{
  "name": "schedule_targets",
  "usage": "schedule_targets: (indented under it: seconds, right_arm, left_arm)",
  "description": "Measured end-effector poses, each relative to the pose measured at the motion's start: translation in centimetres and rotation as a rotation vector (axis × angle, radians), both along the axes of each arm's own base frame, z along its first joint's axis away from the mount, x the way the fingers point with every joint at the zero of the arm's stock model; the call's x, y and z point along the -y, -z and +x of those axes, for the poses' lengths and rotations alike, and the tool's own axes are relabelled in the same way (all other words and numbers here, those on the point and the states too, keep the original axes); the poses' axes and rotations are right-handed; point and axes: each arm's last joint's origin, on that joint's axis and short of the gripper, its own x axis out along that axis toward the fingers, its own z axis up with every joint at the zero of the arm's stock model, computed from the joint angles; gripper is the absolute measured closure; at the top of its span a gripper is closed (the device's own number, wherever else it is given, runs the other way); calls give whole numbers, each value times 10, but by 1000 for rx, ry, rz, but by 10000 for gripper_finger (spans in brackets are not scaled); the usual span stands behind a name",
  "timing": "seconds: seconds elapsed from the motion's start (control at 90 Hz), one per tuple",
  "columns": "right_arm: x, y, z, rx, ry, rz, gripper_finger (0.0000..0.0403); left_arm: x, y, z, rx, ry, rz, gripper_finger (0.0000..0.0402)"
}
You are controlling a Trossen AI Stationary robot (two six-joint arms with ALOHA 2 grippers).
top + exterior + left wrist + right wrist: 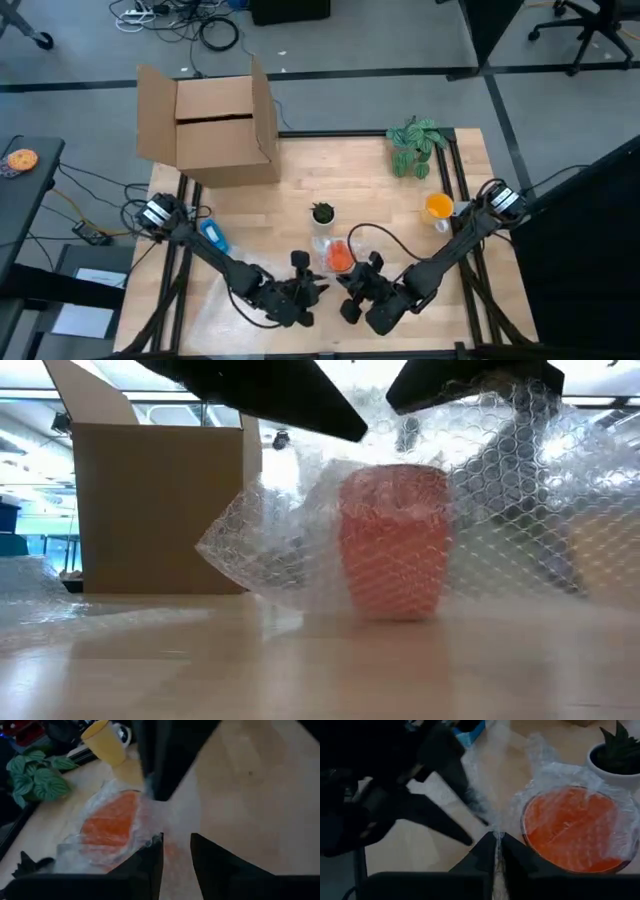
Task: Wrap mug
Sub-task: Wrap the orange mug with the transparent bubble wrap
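Observation:
An orange mug [340, 256] stands upright on its base on the table, near the middle. Clear bubble wrap [270, 540] is draped over and around it. In the right wrist view the wrap lies across the mug's mouth [570, 827]. My right gripper [496, 837] is just in front of the mug, shut on the wrap. My left gripper [176, 852] is to the mug's left and open, with its fingers [462, 787] close to the wrap's loose part. Whether they touch the wrap cannot be told. My right gripper pinches a gathered bit of the bubble wrap [495, 833] between its two fingers, just beside the mug's near side. The fingers come from the right, slanting down. From them the wrap runs up over the mug's mouth, and the mug stays on the table.
A small potted plant [322, 213] stands just behind the mug. A yellow mug [438, 207] and a leafy green plant [415, 145] are at the back right. An open cardboard box [215, 125] is at the back left, and a blue object [213, 235] lies at the left.

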Motion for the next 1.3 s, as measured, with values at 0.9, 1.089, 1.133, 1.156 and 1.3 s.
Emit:
schedule_targets:
  seconds: [0.9, 1.089, 1.133, 1.156, 1.3]
  right_arm:
    - [30, -3, 7, -194, -85, -393, 317]
    - [48, 1, 2, -357, -97, -513, 323]
    - [52, 0, -1, -385, -98, -525, 323]
    - [53, -1, -2, -398, -101, -530, 323]
    - [59, -17, -9, -395, -128, -480, 323]
  left_arm:
    - [-30, 0, 18, 1, -61, -67, 318]
    - [-30, 0, 18, -2, -54, -71, 318]
    - [-30, 0, 18, -4, -52, -73, 318]
    - [-30, 0, 18, -4, -51, -72, 318]
    - [-30, 0, 18, -4, -51, -73, 318]
